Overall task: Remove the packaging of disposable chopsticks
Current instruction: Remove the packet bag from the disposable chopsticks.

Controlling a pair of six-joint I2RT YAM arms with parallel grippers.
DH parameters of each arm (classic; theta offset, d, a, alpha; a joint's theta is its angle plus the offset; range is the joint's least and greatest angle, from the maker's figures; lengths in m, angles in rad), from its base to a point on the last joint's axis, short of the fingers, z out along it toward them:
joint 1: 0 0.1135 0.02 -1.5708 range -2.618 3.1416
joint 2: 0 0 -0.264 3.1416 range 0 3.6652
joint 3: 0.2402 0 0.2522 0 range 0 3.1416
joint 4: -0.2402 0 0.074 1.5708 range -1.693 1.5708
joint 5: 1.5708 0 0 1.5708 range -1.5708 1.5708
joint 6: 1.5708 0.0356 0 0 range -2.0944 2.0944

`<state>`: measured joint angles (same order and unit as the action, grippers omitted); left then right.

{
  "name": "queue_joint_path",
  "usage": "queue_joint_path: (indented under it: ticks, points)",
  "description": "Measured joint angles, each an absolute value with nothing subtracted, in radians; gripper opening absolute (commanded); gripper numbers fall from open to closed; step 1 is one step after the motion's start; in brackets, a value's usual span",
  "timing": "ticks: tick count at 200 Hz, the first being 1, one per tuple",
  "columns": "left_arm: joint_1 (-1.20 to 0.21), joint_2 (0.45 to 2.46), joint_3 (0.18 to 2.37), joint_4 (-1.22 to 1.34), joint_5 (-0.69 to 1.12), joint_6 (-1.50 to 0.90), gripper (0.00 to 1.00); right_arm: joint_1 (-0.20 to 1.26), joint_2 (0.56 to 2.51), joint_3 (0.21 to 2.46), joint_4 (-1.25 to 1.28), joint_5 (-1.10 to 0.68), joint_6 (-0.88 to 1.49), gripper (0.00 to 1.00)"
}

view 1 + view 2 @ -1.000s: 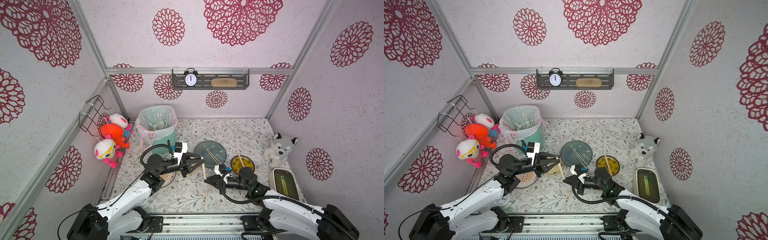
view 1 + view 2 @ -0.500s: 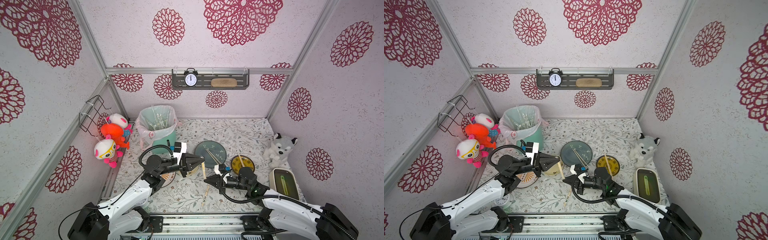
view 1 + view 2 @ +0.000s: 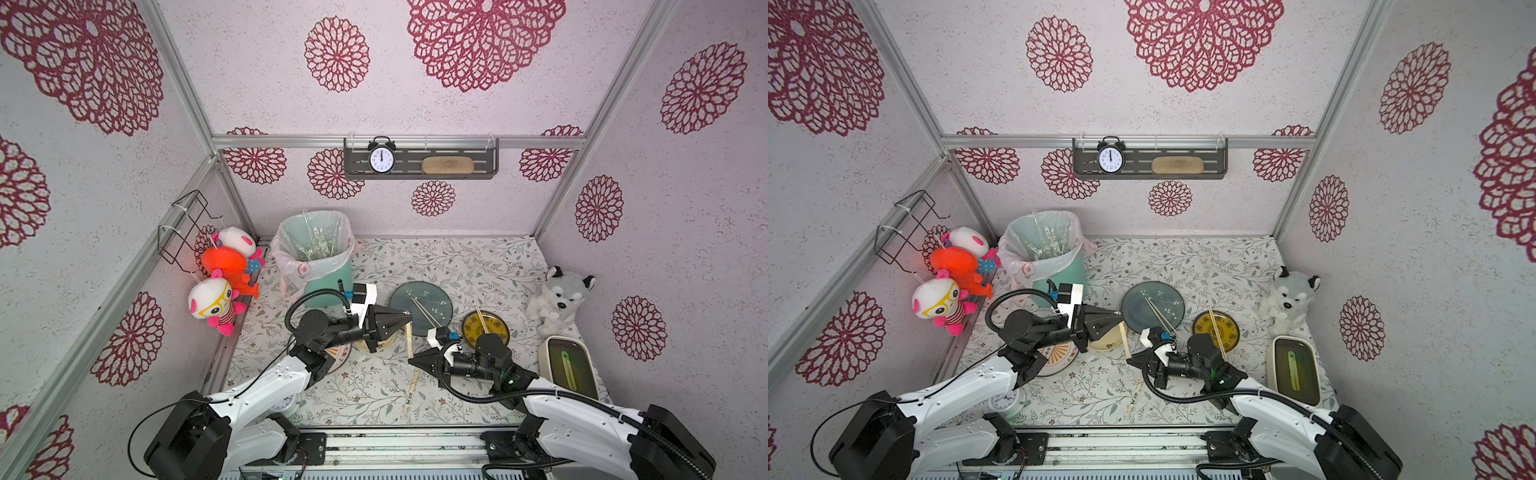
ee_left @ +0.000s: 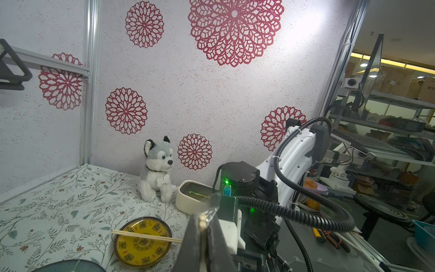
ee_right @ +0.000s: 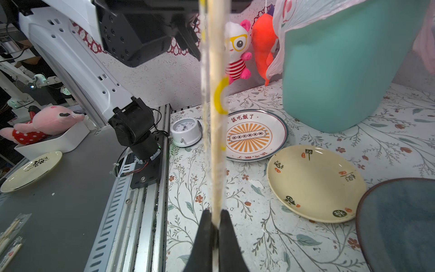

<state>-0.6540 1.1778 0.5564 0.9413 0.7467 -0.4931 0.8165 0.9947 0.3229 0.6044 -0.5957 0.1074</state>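
A pair of disposable chopsticks (image 3: 409, 340) in its clear packaging (image 5: 207, 70) hangs above the floral table between my two grippers in both top views. My left gripper (image 3: 408, 319) is shut on the far end. In the left wrist view the pale stick sits between the fingers (image 4: 195, 237) and crumpled clear sleeve (image 4: 211, 204) sticks out past them. My right gripper (image 3: 410, 360) is shut on the near end (image 5: 216, 215). Another wrapped pair (image 3: 411, 390) lies on the table. Bare chopsticks rest on the blue plate (image 3: 436, 297) and the yellow plate (image 3: 494, 334).
A teal bin (image 3: 328, 282) with a pinkish liner holds clear sleeves at the back left. A cream plate (image 5: 315, 186) and a white-orange plate (image 5: 256, 136) lie under the left arm. A husky plush (image 3: 559, 297) and a white container (image 3: 567, 368) stand on the right.
My left gripper's fingers, spread a second ago, have closed on the far end of the wrapped pair. The right gripper has kept its grip and place.
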Motion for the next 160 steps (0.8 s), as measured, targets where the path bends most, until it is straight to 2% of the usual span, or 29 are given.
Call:
queue_joint_path:
  ticks: [38, 67, 86, 139, 154, 160]
  points:
    - [-0.669, 1.165, 0.541, 0.866, 0.693, -0.439, 0.12, 0.816, 0.992, 0.321, 0.553, -0.576, 0.109, 0.00]
    - [-0.687, 1.161, 0.498, 0.835, 0.680, -0.407, 0.12, 0.812, 0.973, 0.321, 0.529, -0.575, 0.117, 0.00]
    - [-0.701, 1.160, 0.480, 0.818, 0.684, -0.398, 0.02, 0.809, 0.964, 0.321, 0.532, -0.575, 0.124, 0.00]
    - [-0.721, 1.151, 0.435, 0.855, 0.649, -0.393, 0.09, 0.808, 0.964, 0.321, 0.497, -0.580, 0.124, 0.00]
    - [-0.744, 1.151, 0.417, 0.876, 0.620, -0.392, 0.09, 0.810, 0.964, 0.321, 0.482, -0.583, 0.123, 0.00]
    - [-0.751, 1.150, 0.409, 0.884, 0.609, -0.392, 0.06, 0.810, 0.964, 0.321, 0.477, -0.586, 0.123, 0.00]
